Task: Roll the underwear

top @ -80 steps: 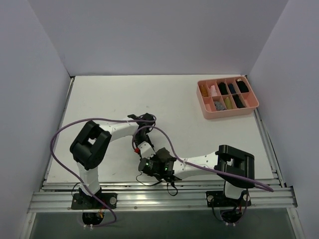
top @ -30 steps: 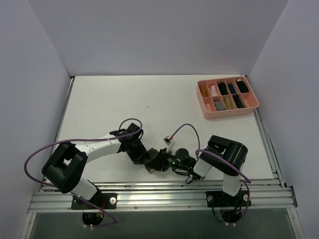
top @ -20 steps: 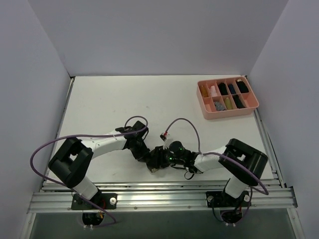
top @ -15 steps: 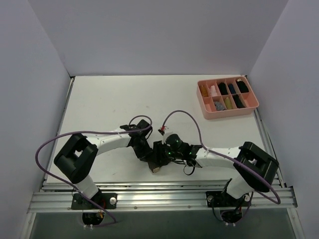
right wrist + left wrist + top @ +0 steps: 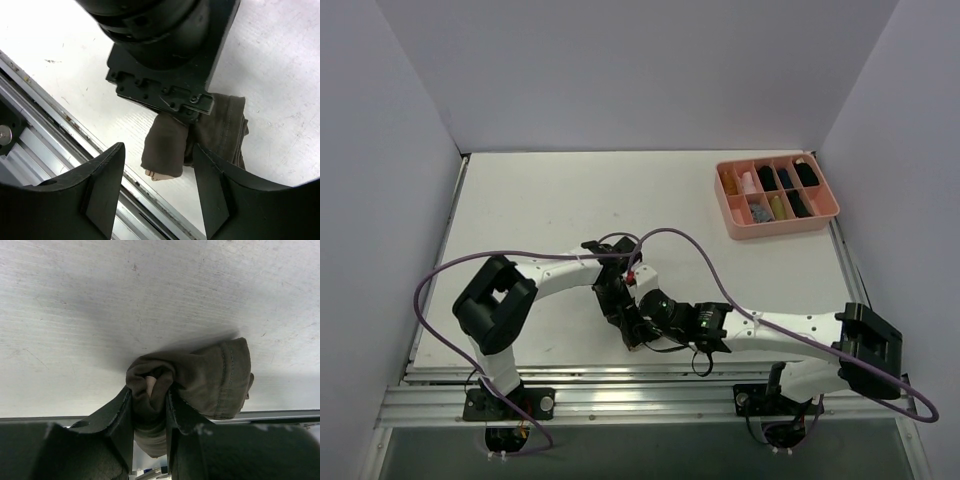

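Looking at one white counter (image 5: 570, 200) with one pink tray (image 5: 780, 229) at its back right. Two arms meet near the front edge over one olive underwear (image 5: 210, 380) bundle. The left fingers (image 5: 117, 420) are clamped on its bunched end, and the right fingers (image 5: 102, 190) are spread wide on either side, not touching.

The underwear (image 5: 210, 375) in the left pincer (image 5: 149, 405) is soft, matt cloth with a stitched seam. Its 2 fingers (image 5: 117, 420) look like dull black plastic. The tabletop (image 5: 150, 290) beyond them is white, matt and lightly scratched. Below the right pincer (image 5: 159, 155), the rail (image 5: 22, 150) is shiny, grooved metal.
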